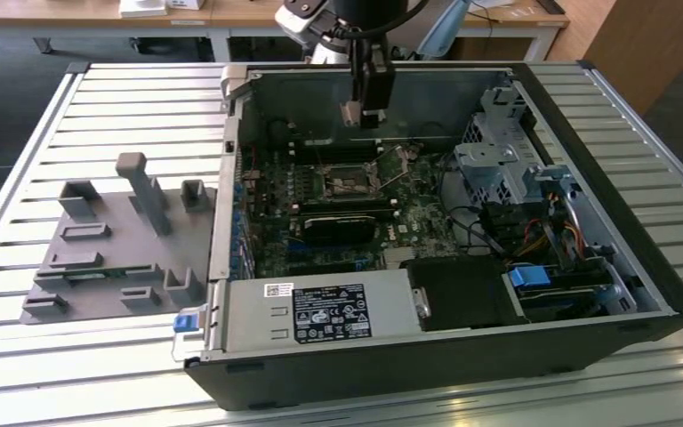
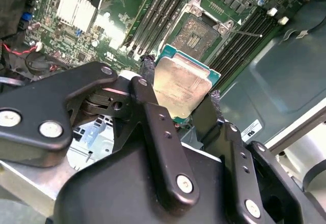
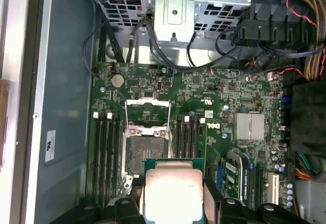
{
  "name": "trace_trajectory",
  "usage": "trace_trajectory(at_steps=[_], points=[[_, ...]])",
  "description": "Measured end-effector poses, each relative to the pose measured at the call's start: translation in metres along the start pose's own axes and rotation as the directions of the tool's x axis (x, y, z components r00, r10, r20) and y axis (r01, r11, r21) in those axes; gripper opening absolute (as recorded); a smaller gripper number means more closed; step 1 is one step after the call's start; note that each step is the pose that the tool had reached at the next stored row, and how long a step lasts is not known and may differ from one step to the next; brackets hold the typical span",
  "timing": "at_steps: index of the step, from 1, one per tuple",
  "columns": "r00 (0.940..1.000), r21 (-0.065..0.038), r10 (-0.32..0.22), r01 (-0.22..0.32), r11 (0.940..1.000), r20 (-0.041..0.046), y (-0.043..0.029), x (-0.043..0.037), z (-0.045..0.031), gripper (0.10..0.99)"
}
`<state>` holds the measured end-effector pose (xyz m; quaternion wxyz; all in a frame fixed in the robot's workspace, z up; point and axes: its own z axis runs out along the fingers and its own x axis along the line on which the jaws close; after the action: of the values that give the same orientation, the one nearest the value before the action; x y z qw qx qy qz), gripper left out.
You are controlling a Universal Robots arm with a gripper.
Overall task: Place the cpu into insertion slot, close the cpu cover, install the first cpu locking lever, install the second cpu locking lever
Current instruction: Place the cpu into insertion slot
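Observation:
My gripper (image 1: 365, 108) hangs inside the open computer case, above the motherboard, shut on the cpu (image 2: 184, 81), a flat square chip with a dull silver top on a green edge. Black fingers (image 2: 148, 77) press on two opposite sides of the chip. The cpu (image 3: 173, 189) is in the air, short of the insertion slot (image 3: 144, 151) and not touching it. The slot (image 2: 198, 33) lies bare with its dark centre showing. The cpu cover (image 3: 147, 111), a thin silvery frame, is swung open beside the slot. On the exterior view, the slot (image 1: 348, 182) is below the gripper.
Black memory slots (image 3: 104, 152) flank the socket on both sides. A long black block (image 1: 335, 222) lies just in front of it. The grey power supply box (image 1: 306, 311), a drive cage (image 1: 484, 151) with cables, and a grey fixture (image 1: 116, 240) on the slatted table surround the work area.

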<state>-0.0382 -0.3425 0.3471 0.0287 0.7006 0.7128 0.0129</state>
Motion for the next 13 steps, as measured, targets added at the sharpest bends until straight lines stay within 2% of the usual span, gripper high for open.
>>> trace_trajectory(at_steps=[8, 13], points=[[0.9987, 0.001, 0.05, -0.05, 0.9987, 0.0062, -0.0004, 0.0044, 0.0074, 0.541], [0.9983, 0.001, 0.057, -0.057, 0.9984, 0.0077, -0.0007, 0.0079, 0.0138, 0.541]])
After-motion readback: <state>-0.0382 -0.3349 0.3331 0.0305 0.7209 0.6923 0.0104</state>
